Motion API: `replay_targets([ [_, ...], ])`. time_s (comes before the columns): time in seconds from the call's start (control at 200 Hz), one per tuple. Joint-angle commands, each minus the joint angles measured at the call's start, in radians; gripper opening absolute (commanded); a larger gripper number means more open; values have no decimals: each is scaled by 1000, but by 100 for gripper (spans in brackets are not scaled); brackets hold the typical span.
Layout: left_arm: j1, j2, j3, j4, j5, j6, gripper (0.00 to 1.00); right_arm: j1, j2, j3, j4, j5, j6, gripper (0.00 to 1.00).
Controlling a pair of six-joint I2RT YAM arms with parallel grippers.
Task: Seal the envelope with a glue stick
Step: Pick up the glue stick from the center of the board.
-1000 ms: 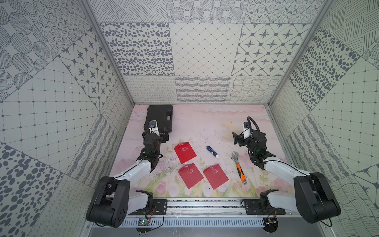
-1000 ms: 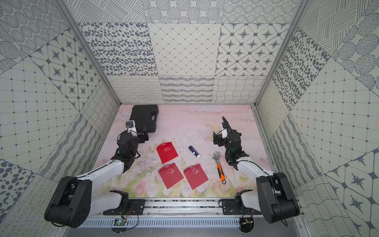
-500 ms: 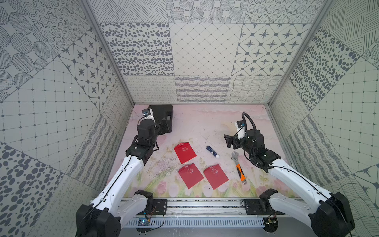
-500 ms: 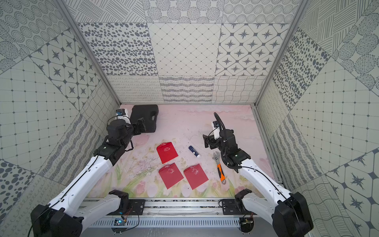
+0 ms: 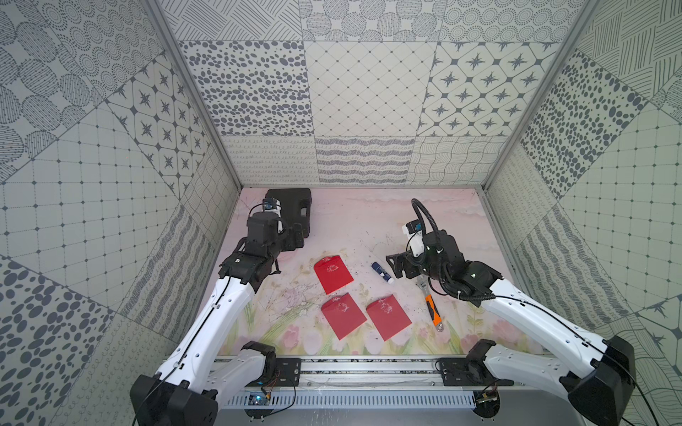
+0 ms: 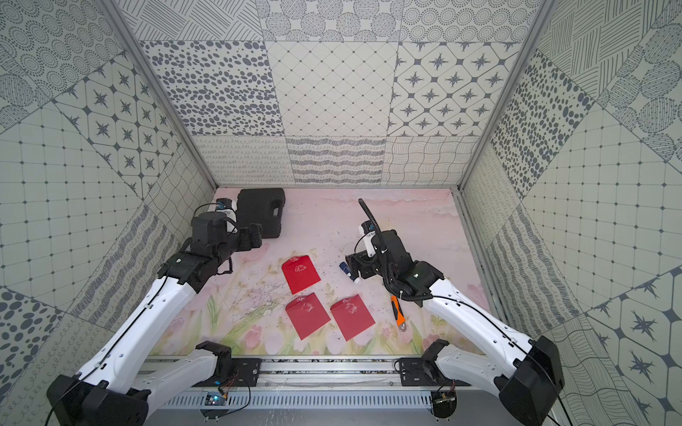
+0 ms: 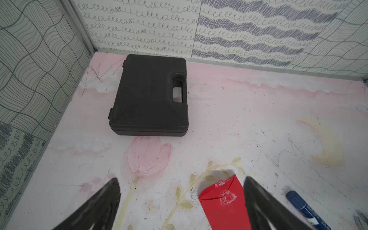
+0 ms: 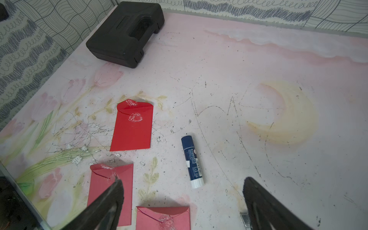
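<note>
the coming move turns on one relation: the small cylindrical glue stick with the dark blue cap and label and a white base [image 5: 382,273] lies flat on the pink, flower-painted tabletop [image 5: 369,221], just in front of the right gripper [image 5: 398,266] and below it; in the right wrist view the stick [image 8: 192,161] sits about midway between the two dark fingers [image 8: 111,199], white base toward the gripper and cap pointing away, so its long axis runs roughly across the line on which the jaws would close; we judge that a descent with little turning would bring the pads to its sides; the right gripper's jaws are spread wide and hold nothing; the left gripper [image 5: 295,236] is likewise spread and empty, hovering near the black plastic carrying case [image 5: 291,206] at the far left, well apart from the stick, so the right arm is clearly the nearer; the stick is capped, and its cap would have to come off before any gluing; three red paper envelopes [image 5: 332,274] lie to the left of the stick or in front of it, each with whitish smears near the flap; the front right one is nearest to it, though we cannot tell which is meant for sealing; an orange-handled adjustable wrench [image 5: 430,302] lies near the stick's base, not touching it
</note>
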Motion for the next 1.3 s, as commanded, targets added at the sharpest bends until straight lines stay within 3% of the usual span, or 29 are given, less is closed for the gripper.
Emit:
replay_targets([
  [0.0,-4,2,-10,-63,32,21,97,38,20,40,-116,29,63,93],
  [0.335,-3,6,-13,-65,27,21,97,157,78,89,-282,60,151,85],
  [0.485,-3,18,-8,-67,38,23,97,172,123,98,-297,76,129,78],
  [0.776,-1,39,5,-75,64,23,97,27,336,217,-357,-81,-66,68],
  [1.296,-2,45,9,-81,91,7,97,-50,657,380,-359,-108,-218,52],
])
